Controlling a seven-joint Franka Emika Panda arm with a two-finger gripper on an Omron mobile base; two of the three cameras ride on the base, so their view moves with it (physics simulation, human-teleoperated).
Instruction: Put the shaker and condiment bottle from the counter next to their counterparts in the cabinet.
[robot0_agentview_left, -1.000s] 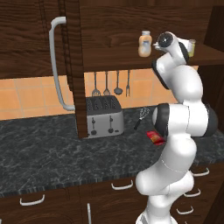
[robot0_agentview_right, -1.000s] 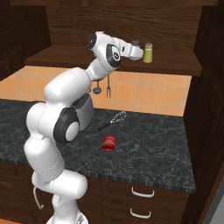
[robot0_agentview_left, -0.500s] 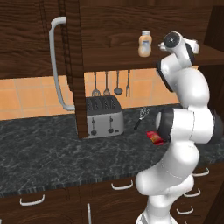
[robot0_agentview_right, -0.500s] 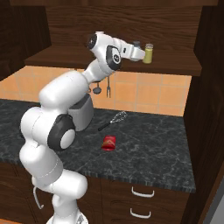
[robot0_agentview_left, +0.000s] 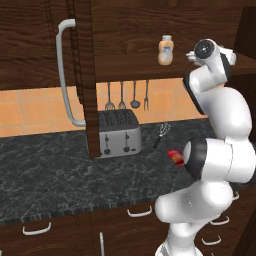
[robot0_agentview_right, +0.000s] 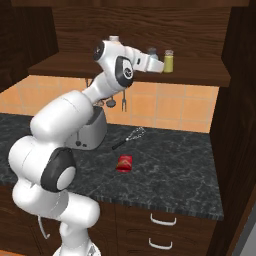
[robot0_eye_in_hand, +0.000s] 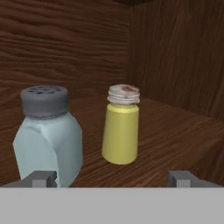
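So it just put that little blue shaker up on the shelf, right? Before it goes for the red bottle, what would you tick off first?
1. Pale blue-grey shaker stands upright on the cabinet shelf: ok.
2. It sits beside the yellow-green shaker, a gap between them: ok.
3. Pincer open, fingertips apart and clear of both shakers: ok.
4. Room to back the pincer out without tipping the near shaker: cannot tell.
5. Red condiment bottle lies on the counter, not yet moved: ok.
6. Peach-orange bottle stands on the shelf, with bare shelf beside it for the red one: ok.
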